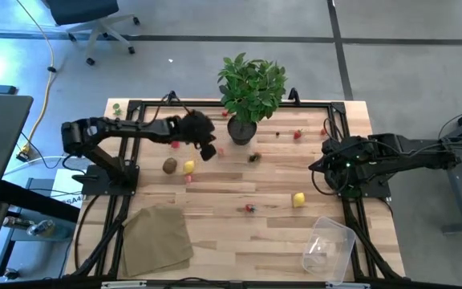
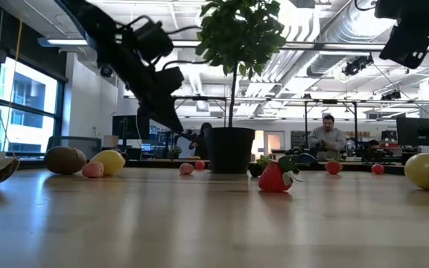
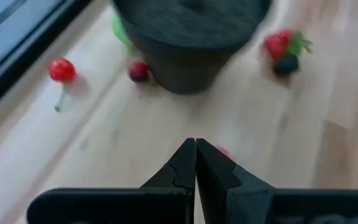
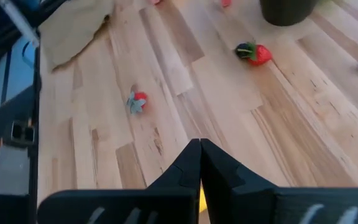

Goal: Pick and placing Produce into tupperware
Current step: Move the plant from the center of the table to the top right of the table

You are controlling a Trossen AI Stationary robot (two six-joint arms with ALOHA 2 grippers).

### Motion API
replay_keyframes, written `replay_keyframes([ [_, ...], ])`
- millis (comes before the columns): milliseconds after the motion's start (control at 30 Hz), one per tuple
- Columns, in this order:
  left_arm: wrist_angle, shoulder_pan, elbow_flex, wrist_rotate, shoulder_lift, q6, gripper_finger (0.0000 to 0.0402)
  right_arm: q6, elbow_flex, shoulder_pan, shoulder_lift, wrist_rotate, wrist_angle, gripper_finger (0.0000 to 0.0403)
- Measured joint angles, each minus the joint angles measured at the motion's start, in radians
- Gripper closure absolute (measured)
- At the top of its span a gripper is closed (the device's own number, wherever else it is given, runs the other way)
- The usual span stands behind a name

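At the near left of the table (image 1: 239, 189) lies a tan cloth (image 1: 157, 235). The left gripper (image 1: 208, 150) hangs above the far middle, just left of the plant (image 1: 252, 87) – its fingers (image 3: 185, 163) are pressed together with nothing between them. Below it sit a brown piece (image 1: 169, 165) and a yellow piece (image 1: 188, 167) of produce, side by side. A strawberry (image 2: 275, 177) lies near the pot (its dark wall shows at the top of the left wrist view); more small red pieces dot the far right. A lemon (image 1: 298, 199) rests right of centre. The right gripper (image 1: 324, 166) waits at the right edge, closed and empty. The tupperware (image 1: 330, 247) – empty – sits tilted at the near right corner.
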State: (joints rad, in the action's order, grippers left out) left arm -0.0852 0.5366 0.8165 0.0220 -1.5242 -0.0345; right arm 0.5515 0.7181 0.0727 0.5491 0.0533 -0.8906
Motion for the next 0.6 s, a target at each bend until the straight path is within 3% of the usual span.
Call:
replay_keyframes([
  [333, 0.165, 0.173, -0.001, 0.235, -0.080, 0.083, 0.0401, 0.176, 0.000, 0.000, 0.000, 0.109, -0.004, 0.0403],
  [600, 0.226, 0.162, 0.017, 0.271, -0.181, 0.093, 0.0401, 0.237, 0.000, 0.000, 0.000, 0.131, -0.013, 0.0403],
])
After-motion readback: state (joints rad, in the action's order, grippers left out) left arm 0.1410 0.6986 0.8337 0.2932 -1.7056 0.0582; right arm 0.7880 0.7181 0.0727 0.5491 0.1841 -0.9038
